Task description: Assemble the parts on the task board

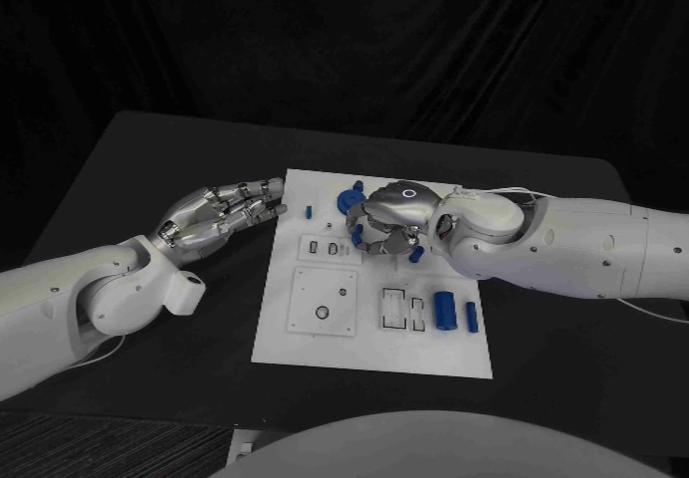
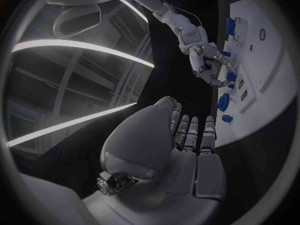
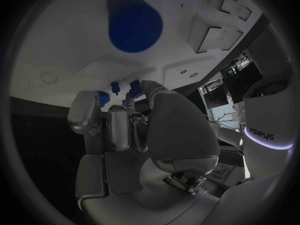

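Observation:
The white task board lies in the middle of the black table. My right hand hovers low over its far part, fingers curled down among small blue parts. Whether it grips one I cannot tell. In the right wrist view the right hand reaches toward small blue parts, with a large blue cylinder standing beyond. My left hand lies at the board's far left edge, fingers stretched out and holding nothing. The left wrist view shows the left hand beside the board and the right hand.
A small blue part and a round blue part stand near the board's far edge. Two blue cylinders lie by the rectangular slots on the near right. A square plate sits near the board's left.

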### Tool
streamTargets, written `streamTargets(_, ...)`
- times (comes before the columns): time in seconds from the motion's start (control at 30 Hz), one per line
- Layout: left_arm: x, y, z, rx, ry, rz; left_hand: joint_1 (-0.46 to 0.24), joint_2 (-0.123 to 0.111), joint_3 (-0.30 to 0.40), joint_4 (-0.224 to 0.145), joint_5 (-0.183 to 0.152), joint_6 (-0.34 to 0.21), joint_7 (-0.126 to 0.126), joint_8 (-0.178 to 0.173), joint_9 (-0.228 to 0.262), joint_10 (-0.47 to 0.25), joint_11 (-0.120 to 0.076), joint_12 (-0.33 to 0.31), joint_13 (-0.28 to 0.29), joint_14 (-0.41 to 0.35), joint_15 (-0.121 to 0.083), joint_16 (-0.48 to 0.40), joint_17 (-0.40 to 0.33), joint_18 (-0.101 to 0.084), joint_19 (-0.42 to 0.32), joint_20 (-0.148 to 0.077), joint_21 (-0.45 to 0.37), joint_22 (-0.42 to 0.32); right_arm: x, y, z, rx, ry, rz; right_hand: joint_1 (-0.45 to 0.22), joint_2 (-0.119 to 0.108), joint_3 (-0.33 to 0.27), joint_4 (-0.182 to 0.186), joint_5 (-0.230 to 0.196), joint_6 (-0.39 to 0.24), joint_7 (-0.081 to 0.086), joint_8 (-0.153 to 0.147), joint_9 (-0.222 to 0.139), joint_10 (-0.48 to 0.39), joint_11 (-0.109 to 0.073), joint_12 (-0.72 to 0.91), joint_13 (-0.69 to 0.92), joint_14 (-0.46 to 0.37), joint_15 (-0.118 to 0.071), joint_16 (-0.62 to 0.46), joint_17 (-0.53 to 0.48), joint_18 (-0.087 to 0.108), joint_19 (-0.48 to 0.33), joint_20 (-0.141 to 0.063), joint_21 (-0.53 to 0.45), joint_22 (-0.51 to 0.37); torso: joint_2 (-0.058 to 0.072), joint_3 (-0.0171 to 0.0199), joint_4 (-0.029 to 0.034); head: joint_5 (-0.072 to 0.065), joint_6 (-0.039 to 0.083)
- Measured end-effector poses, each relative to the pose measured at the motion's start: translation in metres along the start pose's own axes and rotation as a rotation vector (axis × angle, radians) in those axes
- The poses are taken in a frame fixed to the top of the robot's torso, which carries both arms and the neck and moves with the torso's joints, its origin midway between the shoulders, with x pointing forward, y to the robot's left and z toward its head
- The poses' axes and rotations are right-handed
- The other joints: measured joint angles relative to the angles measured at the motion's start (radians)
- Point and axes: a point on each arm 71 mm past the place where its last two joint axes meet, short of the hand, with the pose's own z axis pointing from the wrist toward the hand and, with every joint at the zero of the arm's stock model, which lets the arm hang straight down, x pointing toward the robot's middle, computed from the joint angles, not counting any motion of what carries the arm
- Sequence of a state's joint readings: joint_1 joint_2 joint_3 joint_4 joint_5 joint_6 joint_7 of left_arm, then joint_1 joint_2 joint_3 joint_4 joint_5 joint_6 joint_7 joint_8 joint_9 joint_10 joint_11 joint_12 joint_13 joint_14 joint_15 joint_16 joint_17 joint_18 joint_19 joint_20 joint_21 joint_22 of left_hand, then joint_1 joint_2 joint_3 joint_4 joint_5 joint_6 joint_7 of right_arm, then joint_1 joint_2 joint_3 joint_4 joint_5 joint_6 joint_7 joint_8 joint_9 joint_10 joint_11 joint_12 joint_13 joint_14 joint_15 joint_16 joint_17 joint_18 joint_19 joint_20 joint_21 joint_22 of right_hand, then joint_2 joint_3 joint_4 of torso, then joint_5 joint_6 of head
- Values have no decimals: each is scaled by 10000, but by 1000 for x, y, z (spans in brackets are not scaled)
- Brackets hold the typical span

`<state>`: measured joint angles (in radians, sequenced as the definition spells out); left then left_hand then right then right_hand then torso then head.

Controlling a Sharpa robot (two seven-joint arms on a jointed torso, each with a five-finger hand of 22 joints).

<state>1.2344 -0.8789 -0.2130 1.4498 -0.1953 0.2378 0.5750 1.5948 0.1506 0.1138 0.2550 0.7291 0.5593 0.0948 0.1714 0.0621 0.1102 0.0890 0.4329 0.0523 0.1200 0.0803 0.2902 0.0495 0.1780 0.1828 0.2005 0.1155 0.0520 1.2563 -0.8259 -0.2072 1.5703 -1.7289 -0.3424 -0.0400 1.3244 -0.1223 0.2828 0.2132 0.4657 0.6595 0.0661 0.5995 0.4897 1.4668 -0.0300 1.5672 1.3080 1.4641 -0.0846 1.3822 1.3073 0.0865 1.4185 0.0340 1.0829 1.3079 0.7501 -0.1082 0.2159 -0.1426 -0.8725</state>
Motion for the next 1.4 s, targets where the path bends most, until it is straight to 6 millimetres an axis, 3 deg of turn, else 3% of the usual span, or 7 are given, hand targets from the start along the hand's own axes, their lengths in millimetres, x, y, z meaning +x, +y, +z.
streamTargets(0.17,0,0,1,-7,6,1,0,0,0,0,0,0,0,0,0,0,0,0,0,0,0,0,0,0,0,0,0,0,1,0,0,-6,66,-3,-25,-26,-11,-11,-100,-57,49,-95,-49,-1,0,0,-1,0,0,-25,0,-1,0,0,-38,-1,3,0,-9,7,0)
streamTargets(0.5,-1,0,1,-16,12,3,0,0,-1,0,0,0,0,0,0,0,0,0,0,0,0,0,0,0,0,0,0,0,2,-1,0,4,180,-16,-232,8,-181,-180,-1188,-75,31,-480,-210,-8,64,0,-2,0,0,-36,0,-1,0,0,-121,-2,20,10,-11,-20,0)
streamTargets(0.9,-1,1,1,-29,36,-9,0,0,27,-28,0,0,0,0,0,0,0,-1,0,0,0,0,0,0,0,0,0,1,2,-1,0,6,231,-24,-418,24,-456,-228,-2082,-182,67,-968,-435,-8,64,0,-3,27,27,-36,0,-2,0,0,-200,-3,26,16,-13,-42,0)
streamTargets(1.07,-1,1,1,-35,40,-12,0,0,27,-27,0,0,0,0,0,0,0,-1,0,0,0,0,0,-1,0,0,0,1,3,-1,0,18,253,-29,-559,62,-660,-166,-2551,-203,87,-1296,-599,-8,64,0,-4,27,27,-76,0,-2,0,0,-241,-4,26,18,-12,-25,0)
streamTargets(1.2,-1,1,1,-39,44,-14,0,0,27,-27,0,0,0,0,0,0,0,-1,0,0,0,0,0,0,0,0,0,1,3,-1,0,22,257,-31,-728,64,-956,-87,-3095,-433,77,-1756,-887,-8,64,0,-4,27,27,-76,0,-2,0,0,-297,-4,24,18,-12,-18,0)
streamTargets(1.4,-1,1,1,-45,42,-15,0,0,27,-27,0,0,0,-1,0,0,0,-1,0,0,0,0,0,-1,0,0,0,1,3,-3,-1,34,240,-36,-995,-154,-1388,289,-3863,-717,30,-2478,-1380,-8,63,0,-5,27,27,-113,-1,-3,1,0,-336,-4,20,17,-12,-13,0)
